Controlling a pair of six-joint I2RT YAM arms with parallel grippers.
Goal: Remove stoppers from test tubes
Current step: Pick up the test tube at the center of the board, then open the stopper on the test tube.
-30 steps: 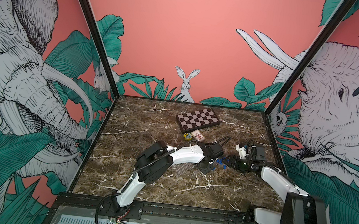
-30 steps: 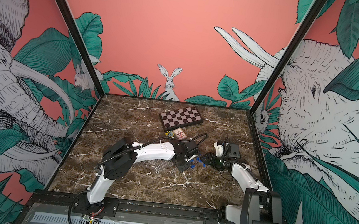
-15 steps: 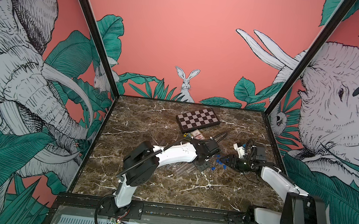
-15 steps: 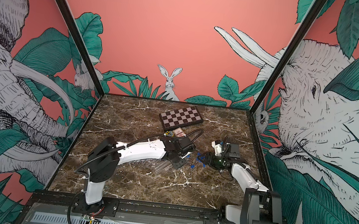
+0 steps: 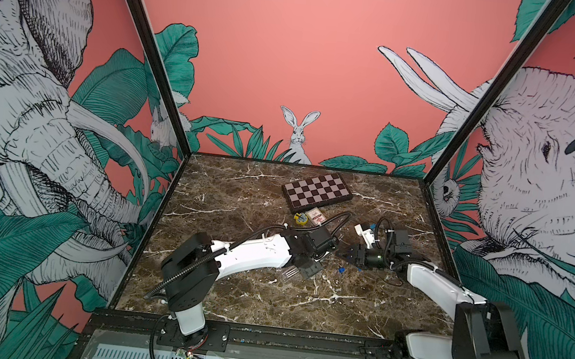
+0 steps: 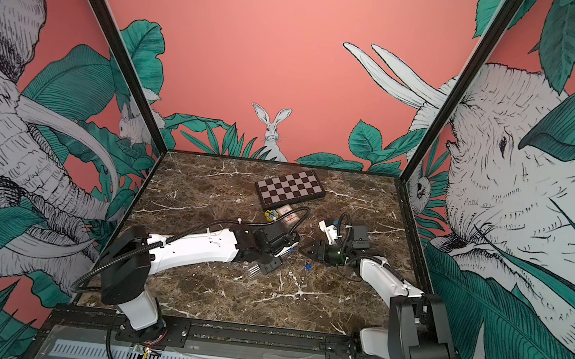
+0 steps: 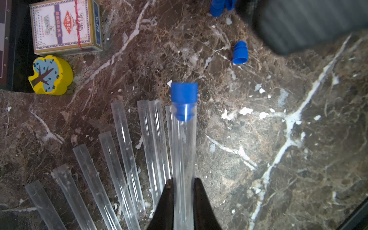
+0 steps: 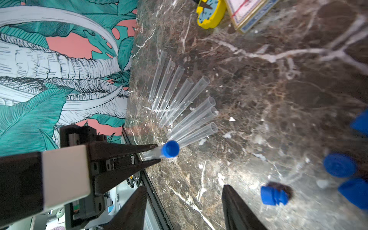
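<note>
Nearest on the tabletop (image 5: pixel 230 291): eight empty test tubes (image 7: pixel 127 143) lying flat in a fan, side by side, mouths open with no plugs in them.

Just beside the fan, the left end effector (image 7: pixel 183 181) is clamped on the ninth test tube (image 7: pixel 184 149). The fingers pinch the clear body well back from the mouth. Its blue stopper (image 7: pixel 184 93) is seated in the mouth, cap proud of the rim, and the plugged end points toward the right arm.

Past that tip are the loose stoppers (image 8: pixel 274 196) on the marble. One lies on its side in the gap between the arms, and at least three more are bunched close to the right arm, blurred in its wrist view.

The right end effector (image 8: pixel 185 187) faces the plugged end with jaws spread and nothing between them, just short of the cap and not touching it.

Further back, a yellow tree-shaped block (image 7: pixel 50 74) sits just beside a playing-card box (image 7: pixel 65 25). Both are just in front of the folded chessboard (image 5: pixel 317 192), which lies flat and skewed, closest to the rear wall.
</note>
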